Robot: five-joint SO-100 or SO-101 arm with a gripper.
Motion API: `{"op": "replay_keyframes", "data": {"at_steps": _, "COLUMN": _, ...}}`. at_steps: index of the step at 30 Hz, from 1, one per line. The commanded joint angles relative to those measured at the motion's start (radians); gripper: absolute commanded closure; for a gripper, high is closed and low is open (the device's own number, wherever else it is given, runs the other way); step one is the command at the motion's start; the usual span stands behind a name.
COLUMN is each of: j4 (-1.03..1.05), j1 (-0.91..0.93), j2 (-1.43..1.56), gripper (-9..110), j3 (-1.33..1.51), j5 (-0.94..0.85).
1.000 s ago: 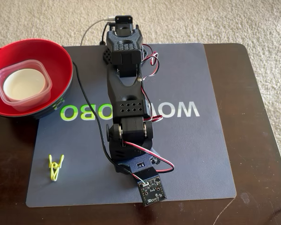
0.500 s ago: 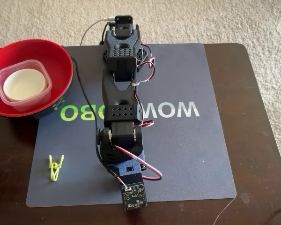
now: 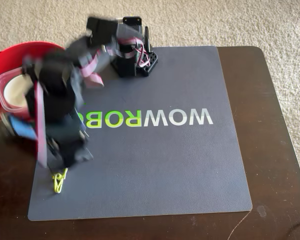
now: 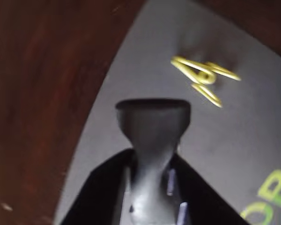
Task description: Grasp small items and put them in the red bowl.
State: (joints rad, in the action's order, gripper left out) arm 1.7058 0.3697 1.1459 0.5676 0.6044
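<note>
In the fixed view my arm is a motion blur swung over the mat's left side, partly covering the red bowl. Inside that bowl sits a clear square container holding a small white bowl. The gripper hangs low just above the yellow-green clip, which lies on the mat near its front left corner. The wrist view shows a dark finger tip hovering over the mat, with the clip slightly ahead and to the right, untouched. Only one finger shows, so the jaw opening is unclear.
A blue-grey mat with WOWROBO lettering covers most of the dark wooden table. The arm's base stands at the mat's far edge. Beige carpet lies beyond the table.
The arm has swung fast from the mat's front centre to the left, and its gripper now sits above the clip. The bowl, its contents and the clip have stayed put.
</note>
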Motion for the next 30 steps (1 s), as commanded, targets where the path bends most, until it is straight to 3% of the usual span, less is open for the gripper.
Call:
{"op": "replay_keyframes", "data": {"at_steps": 1, "j4": 0.003, "j1": 0.057, "j2": 0.43, "gripper": 102, "j3": 0.314, "j5": -0.077}}
{"op": "replay_keyframes", "data": {"at_steps": 7, "j4": 0.002, "j1": 0.265, "j2": 0.887, "gripper": 102, "j3": 0.712, "j5": -0.02}}
{"op": "replay_keyframes", "data": {"at_steps": 10, "j4": -0.032, "j1": 0.466, "j2": 1.058, "gripper": 102, "j3": 0.896, "j5": 0.052}}
{"op": "replay_keyframes", "data": {"at_steps": 16, "j4": -0.164, "j1": 0.871, "j2": 1.088, "gripper": 102, "j3": 1.124, "j5": 0.232}}
{"op": "replay_keyframes", "data": {"at_steps": 21, "j4": -0.365, "j1": 0.885, "j2": 0.992, "gripper": 102, "j3": 1.244, "j5": 0.233}}
{"op": "replay_keyframes", "data": {"at_steps": 25, "j4": -0.448, "j1": 0.824, "j2": 0.966, "gripper": 84, "j3": 1.35, "j5": 0.245}}
{"op": "replay_keyframes", "data": {"at_steps": 30, "j4": -0.437, "j1": 0.795, "j2": 0.908, "gripper": 74, "j3": 1.331, "j5": 0.276}}
